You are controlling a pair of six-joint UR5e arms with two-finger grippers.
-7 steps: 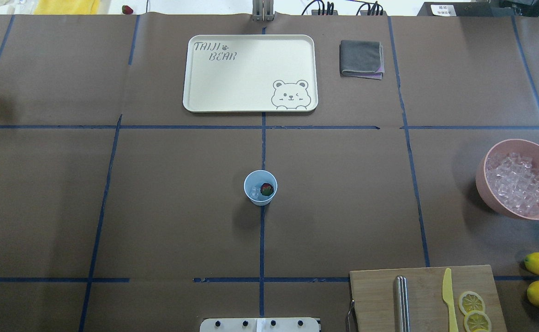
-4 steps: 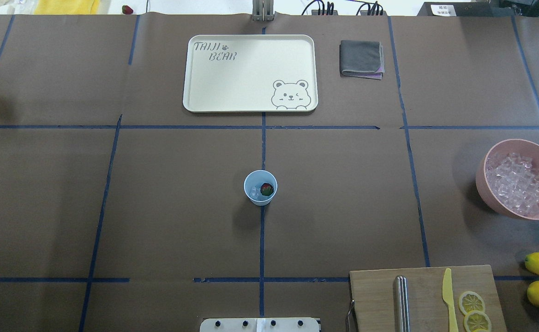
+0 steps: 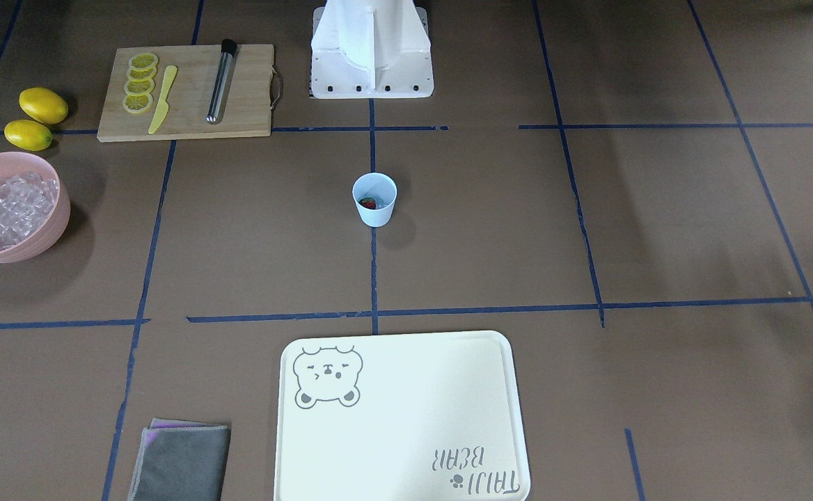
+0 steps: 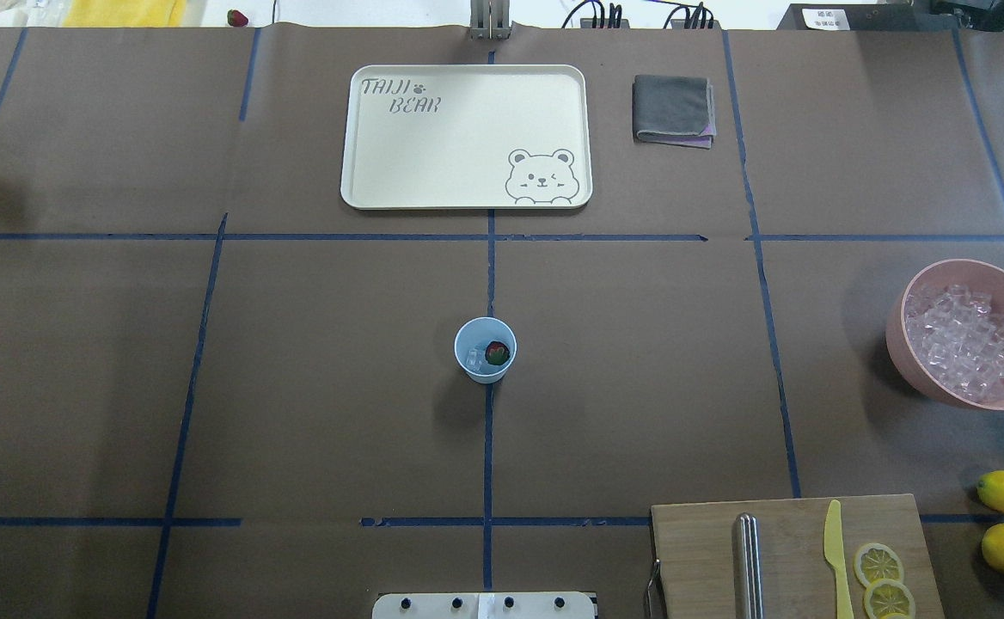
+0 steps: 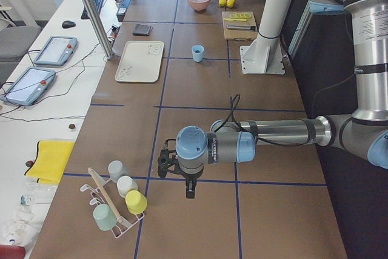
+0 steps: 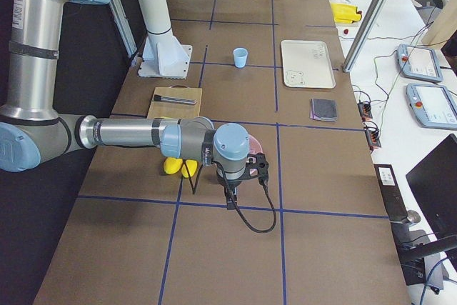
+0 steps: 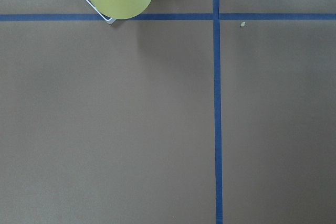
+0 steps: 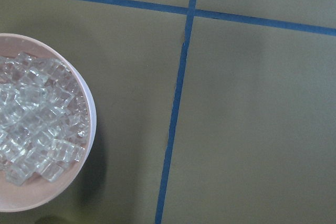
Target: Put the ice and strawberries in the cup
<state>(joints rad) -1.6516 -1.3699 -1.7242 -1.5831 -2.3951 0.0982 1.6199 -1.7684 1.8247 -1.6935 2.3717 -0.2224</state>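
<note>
The cup (image 4: 485, 349) stands upright at the centre of the table (image 4: 296, 387), with the strawberry (image 4: 497, 352) and ice (image 4: 473, 358) inside. The left gripper (image 5: 190, 190) and right gripper (image 6: 232, 199) hang well apart from it, at opposite ends. The right one is nearer the bowl (image 4: 902, 352). You cannot tell whether either gripper is spread or closed.

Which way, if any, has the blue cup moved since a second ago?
No. The cup keeps its spot on the centre tape line, equally far from the tray.
</note>
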